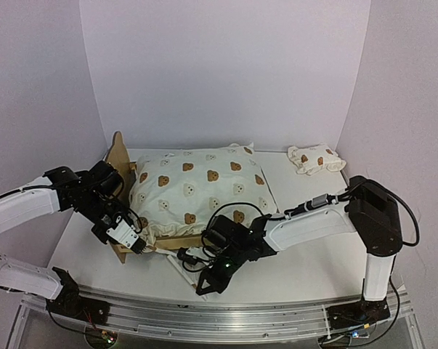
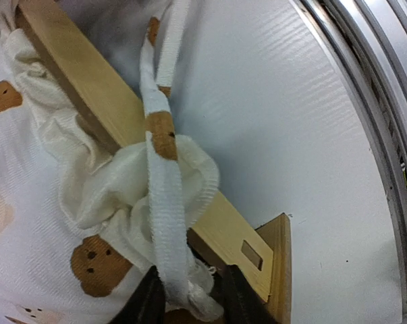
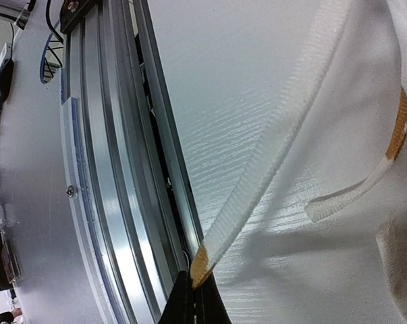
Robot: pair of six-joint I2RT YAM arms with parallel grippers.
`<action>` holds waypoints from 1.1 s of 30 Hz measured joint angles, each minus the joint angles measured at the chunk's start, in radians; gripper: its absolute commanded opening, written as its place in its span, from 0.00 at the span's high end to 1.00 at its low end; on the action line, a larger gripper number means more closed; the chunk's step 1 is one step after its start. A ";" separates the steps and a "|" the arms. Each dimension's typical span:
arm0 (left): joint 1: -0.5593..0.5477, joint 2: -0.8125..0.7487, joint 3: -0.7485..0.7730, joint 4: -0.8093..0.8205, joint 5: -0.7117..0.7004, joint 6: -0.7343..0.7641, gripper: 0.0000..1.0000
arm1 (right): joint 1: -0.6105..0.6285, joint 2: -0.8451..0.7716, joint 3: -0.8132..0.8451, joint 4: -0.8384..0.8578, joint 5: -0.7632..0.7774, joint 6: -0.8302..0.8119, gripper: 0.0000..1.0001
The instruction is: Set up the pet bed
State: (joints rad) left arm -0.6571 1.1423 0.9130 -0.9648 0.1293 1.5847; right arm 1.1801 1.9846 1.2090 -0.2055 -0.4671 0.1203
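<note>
white table carries the pet bed left of centre. our right gripper pinches the end of a tie strap taut, we judge for fastening the cushion; left gripper straddles the strap at the frame corner, grip we cannot tell.

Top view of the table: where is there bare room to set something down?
Widest bare table is near right, between the right arm and the front rail. A smaller strip lies between the pet bed and the small pillow. Crowded: the bed's near edge, where the left gripper and right gripper are at the ties.
</note>
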 measured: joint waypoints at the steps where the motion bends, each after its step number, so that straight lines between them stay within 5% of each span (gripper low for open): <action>1: -0.001 -0.009 -0.009 -0.005 -0.004 0.020 0.48 | 0.001 0.000 0.006 -0.003 0.000 0.000 0.93; 5: -0.001 0.004 -0.005 -0.026 -0.009 0.056 0.34 | -0.001 -0.001 0.022 -0.006 0.000 0.007 0.59; 10: -0.001 0.077 0.102 -0.098 0.009 0.012 0.24 | -0.036 -0.073 -0.001 -0.038 0.007 0.031 0.32; 16: 0.000 0.103 0.214 -0.184 0.065 -0.072 0.20 | -0.198 -0.300 -0.012 -0.121 0.048 0.092 0.35; 23: -0.006 0.125 0.343 -0.136 0.244 -0.337 0.36 | -0.376 -0.349 0.149 -0.425 0.383 0.184 0.40; 27: -0.047 0.133 0.299 -0.018 0.286 -0.489 0.46 | -0.438 -0.324 0.173 -0.563 0.571 0.223 0.45; 33: -0.160 0.149 0.107 0.162 0.194 -0.578 0.60 | -0.472 -0.223 0.180 -0.615 0.645 0.250 0.48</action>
State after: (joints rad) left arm -0.8172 1.2916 1.0196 -0.8024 0.3232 1.0071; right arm 0.7078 1.7620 1.3890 -0.8201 0.1780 0.3707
